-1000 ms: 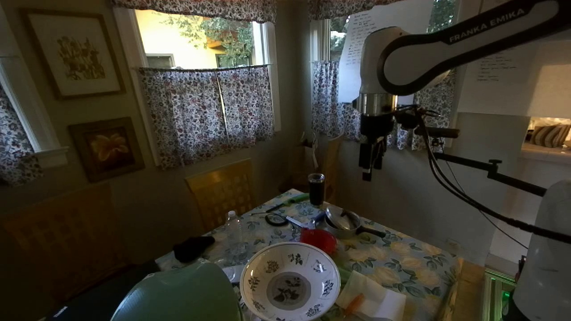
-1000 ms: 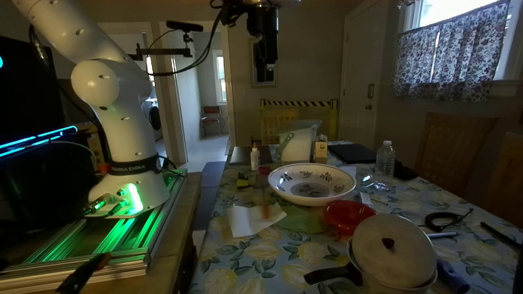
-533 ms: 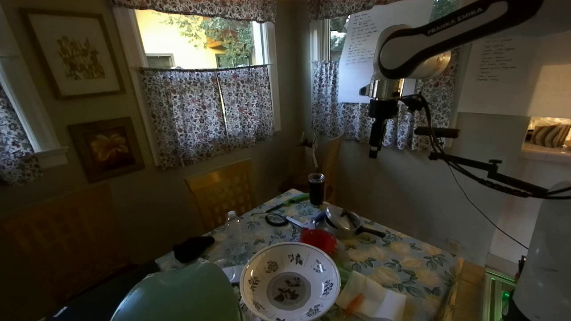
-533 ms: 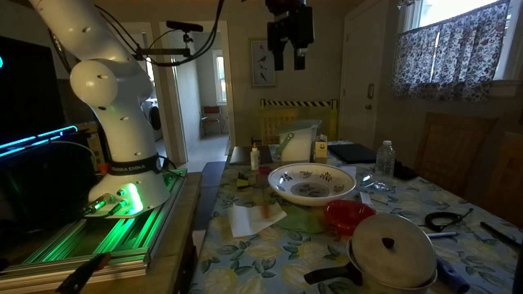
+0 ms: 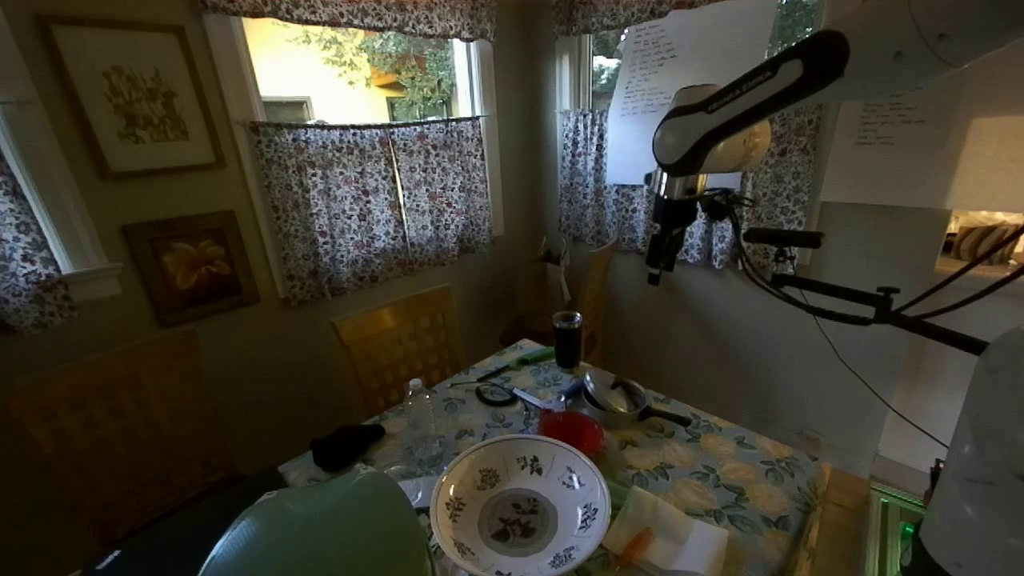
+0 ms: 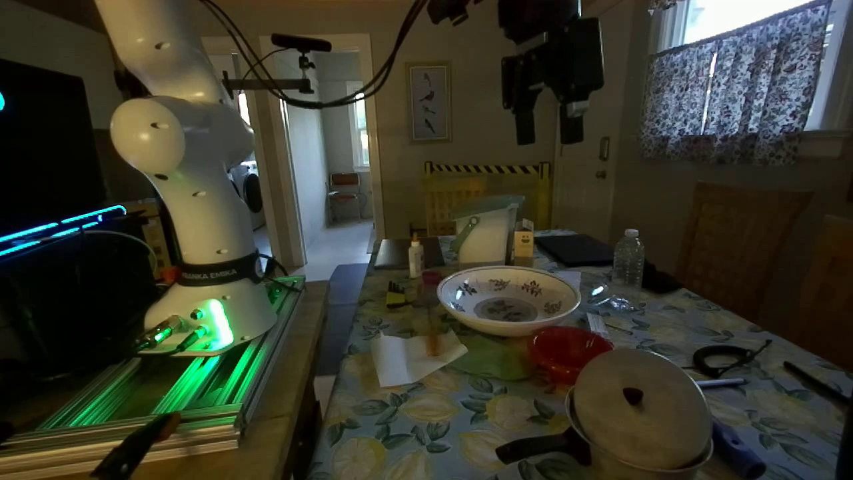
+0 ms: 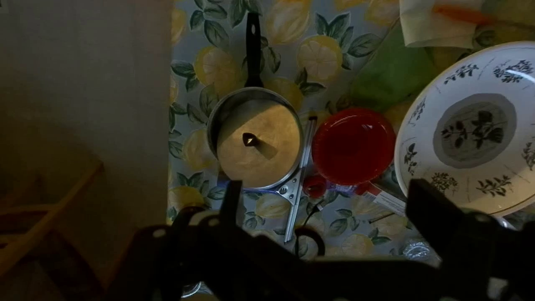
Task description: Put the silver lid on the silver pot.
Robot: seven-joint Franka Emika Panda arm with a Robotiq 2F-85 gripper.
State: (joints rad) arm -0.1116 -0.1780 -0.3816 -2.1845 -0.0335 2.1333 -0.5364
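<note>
Slanting in the pot (image 7: 228, 106) near an edge of the tabletop (image 7: 190, 121), the lid (image 7: 260, 146) hides most of the inside, while the red bowl (image 7: 353, 146) sits farther in, the gripper (image 6: 548, 141) hangs well above, jaws apart, and an exterior view crops the pot's wall (image 6: 610, 470).

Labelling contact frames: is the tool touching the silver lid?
Apart. Both exterior views show it: the tool hangs in the air, with a clear gap between it and the silver lid below.

A red bowl (image 7: 353, 146) sits beside a white bowl (image 7: 474, 129) on the cloth (image 6: 426, 417). A bottle (image 6: 628, 260) and a cup (image 5: 567, 344) stand upright.
</note>
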